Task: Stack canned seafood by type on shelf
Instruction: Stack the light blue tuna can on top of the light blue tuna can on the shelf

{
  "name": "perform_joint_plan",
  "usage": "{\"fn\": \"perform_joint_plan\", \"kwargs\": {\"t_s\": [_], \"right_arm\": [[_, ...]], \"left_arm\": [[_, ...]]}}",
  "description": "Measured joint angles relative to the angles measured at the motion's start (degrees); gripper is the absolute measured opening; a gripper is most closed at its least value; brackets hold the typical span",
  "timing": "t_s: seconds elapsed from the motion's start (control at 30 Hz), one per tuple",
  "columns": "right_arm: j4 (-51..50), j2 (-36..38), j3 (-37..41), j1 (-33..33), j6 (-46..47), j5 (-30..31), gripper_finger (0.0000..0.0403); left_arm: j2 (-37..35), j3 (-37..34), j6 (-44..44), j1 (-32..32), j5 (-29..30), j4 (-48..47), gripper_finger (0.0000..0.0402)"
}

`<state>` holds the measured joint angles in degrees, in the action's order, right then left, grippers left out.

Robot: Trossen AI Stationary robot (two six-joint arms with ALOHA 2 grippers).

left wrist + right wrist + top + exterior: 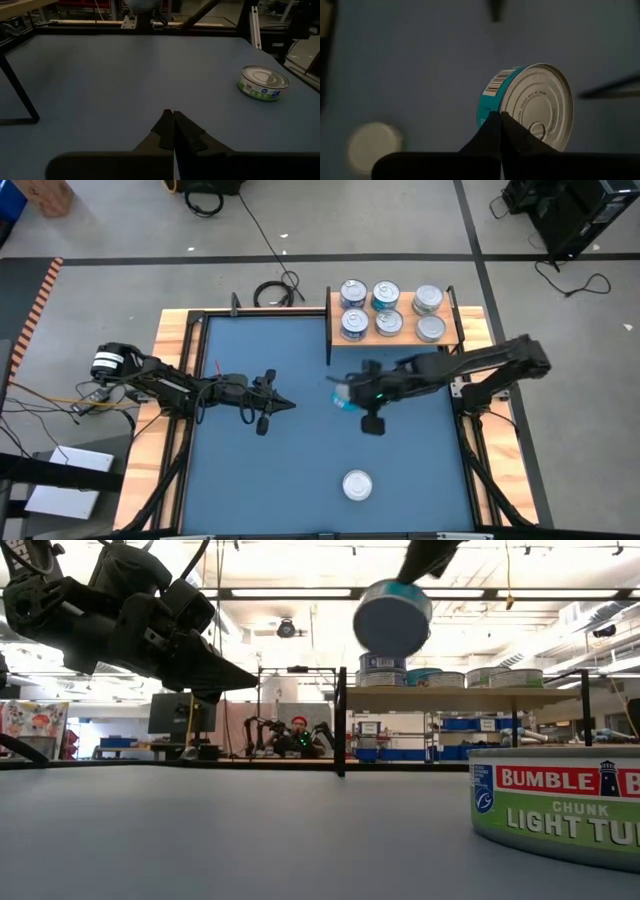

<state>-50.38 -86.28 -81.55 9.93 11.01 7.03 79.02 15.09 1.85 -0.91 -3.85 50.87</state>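
Centre of the high view: right gripper point(347, 394) fingers clamped on a teal tin point(343, 398) — rigid, slick-walled, grip the rim. Left gripper point(285, 404) fingers together, empty.

Blue mat point(300, 470), one tin point(357, 485); shelf point(395, 336), seemingly six.
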Motion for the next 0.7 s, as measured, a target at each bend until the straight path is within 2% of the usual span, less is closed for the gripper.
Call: {"fn": "perform_joint_plan", "kwargs": {"t_s": [0.43,0.57,0.7], "right_arm": [[-9.26,14.63,-0.01,-2.12,-0.29,19.54,0.0],[-10.17,16.46,-0.01,-4.09,-1.82,23.57,0.0],[-10.2,16.65,-0.01,-6.66,-4.57,25.01,0.0]], "left_arm": [[0.0,0.0,0.13,0.0,0.67,0.14,0.0001],[0.0,0.0,0.13,0.0,0.74,0.13,0.0001],[0.0,0.0,0.13,0.0,0.72,0.13,0.0001]]}}
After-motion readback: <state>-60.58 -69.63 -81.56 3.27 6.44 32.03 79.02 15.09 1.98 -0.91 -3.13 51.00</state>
